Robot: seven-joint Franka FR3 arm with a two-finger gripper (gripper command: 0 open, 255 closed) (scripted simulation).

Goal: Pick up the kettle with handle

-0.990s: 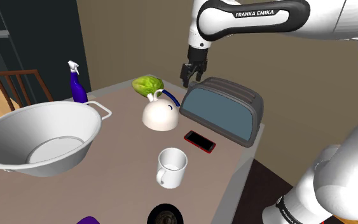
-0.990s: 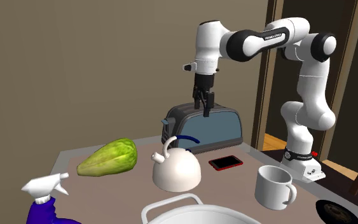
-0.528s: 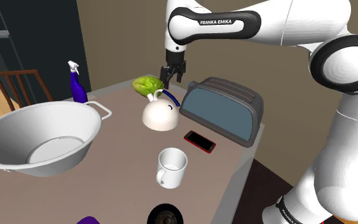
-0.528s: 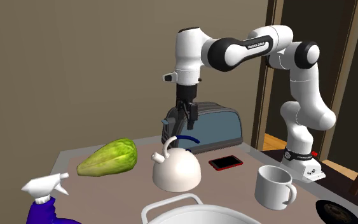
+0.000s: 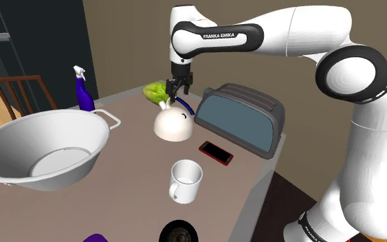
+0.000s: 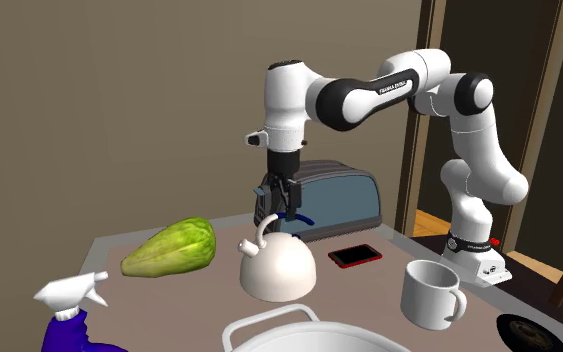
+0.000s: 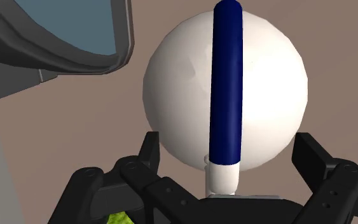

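Closing on the handle is the step in hand: the gripper hangs directly above the kettle, its two black fingers spread wide, one on each side of the dark blue handle and touching neither it nor the body. The kettle stands upright on the brown table. In the shoulder view it sits just beside the toaster, at the toaster's 9 o'clock, with the green vegetable at the kettle's 11 o'clock and the red-edged phone at its 4 o'clock. Only a short descent appears to be needed. Lower straight down until the finger pads are level with the crest of the handle, keep the bar centred between them, then close across its narrow width. Grip near the top of the arch so that the body hangs balanced below. Do not descend so far that the fingertips strike the dome. The handle is a smooth, round-section bar arched over the body, with a pale collar at the end nearer the gripper. It offers little flat surface, so expect some roll under the pads. The body is a plain white, smooth dome with a short spout; its material cannot be told.
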